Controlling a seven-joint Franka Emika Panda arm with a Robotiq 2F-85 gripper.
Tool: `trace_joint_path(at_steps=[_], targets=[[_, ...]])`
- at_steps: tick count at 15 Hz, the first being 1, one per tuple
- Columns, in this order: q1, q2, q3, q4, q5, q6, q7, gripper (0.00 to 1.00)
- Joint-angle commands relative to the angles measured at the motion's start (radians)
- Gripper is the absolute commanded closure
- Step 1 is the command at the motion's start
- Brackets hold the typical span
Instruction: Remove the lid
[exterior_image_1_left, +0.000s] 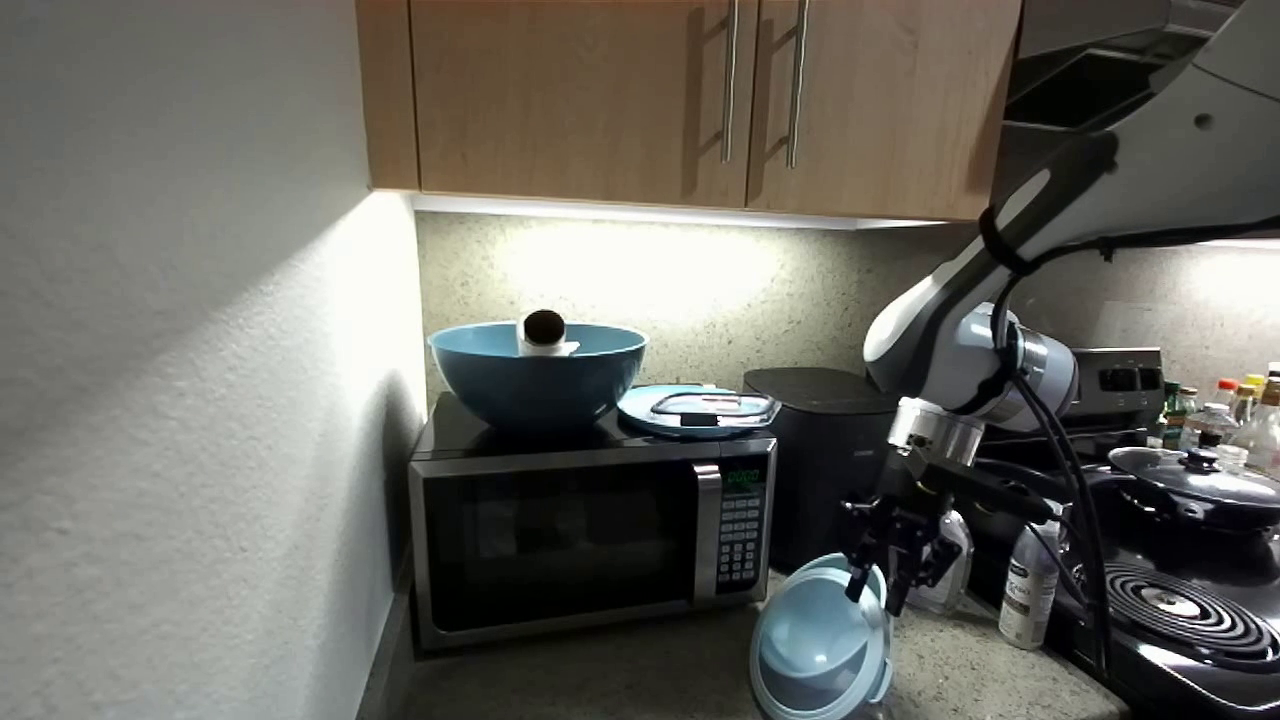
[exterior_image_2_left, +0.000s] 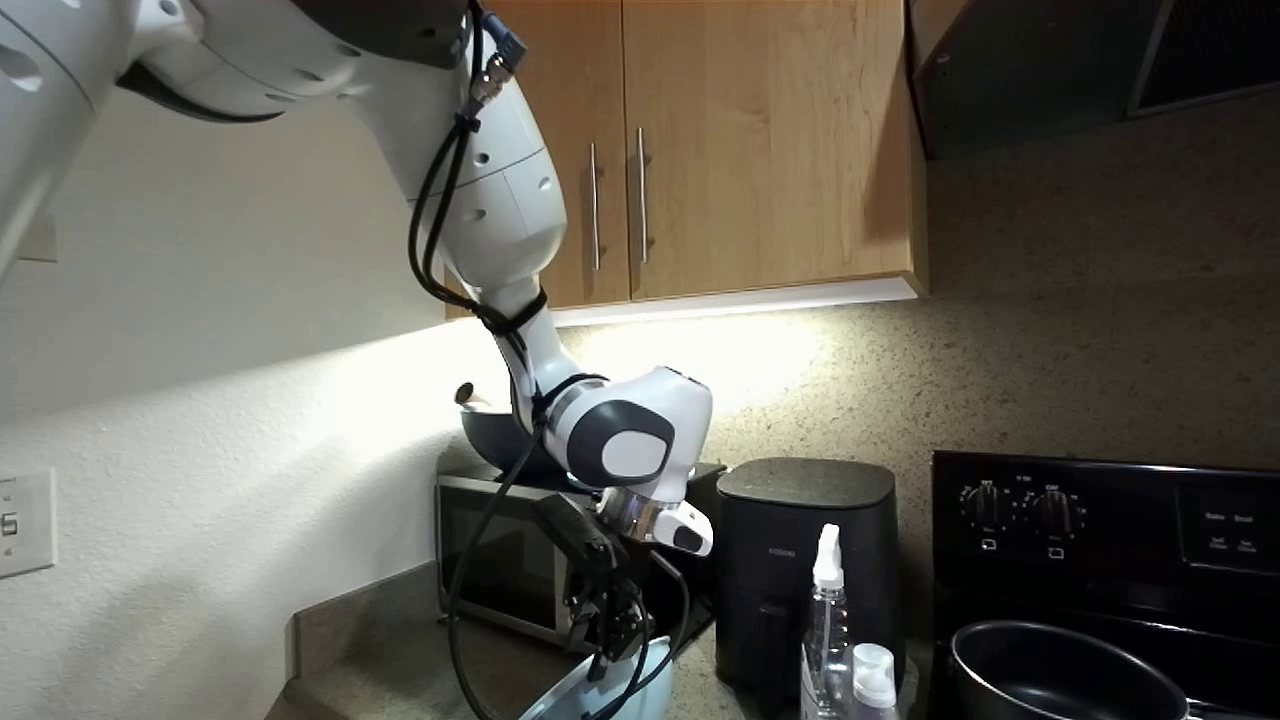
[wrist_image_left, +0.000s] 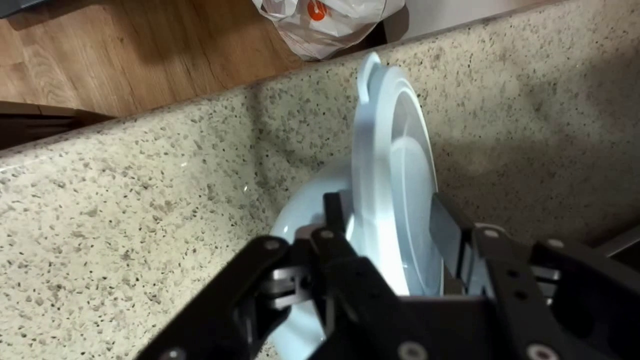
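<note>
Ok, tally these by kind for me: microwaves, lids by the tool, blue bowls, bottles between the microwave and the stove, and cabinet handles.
Microwave: 1
Pale-blue lid: 1
Blue bowls: 2, the big bowl on the microwave and the smaller bowl
Bottles: 2, the spray bottle and the white-capped bottle
Cabinet handles: 2, left handle and right handle
Total: 8

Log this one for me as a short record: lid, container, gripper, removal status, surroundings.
Lid: pale blue, steeply tilted over the counter
Container: pale blue, right beside the lid in the wrist view
Gripper: jaws apart, lid's rim between them; clamping unclear
Removal: whether the lid is loose, cannot tell
On microwave: large blue bowl, other items
Beside microwave: black appliance, spray bottle near it
</note>
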Motion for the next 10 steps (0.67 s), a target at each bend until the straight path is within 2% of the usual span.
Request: trace_joint_path(at_steps=[1,4,10], targets=[[-0.008,-0.006,0.006,-0.011,-0.013,-0.001,0.036,0.19],[-0.002,0.035,0.009,-0.002,-0.014,0.025,0.041,0.02],[0.005,0.162,0.003,0.031,-0.024,0.072,0.14,0.0]])
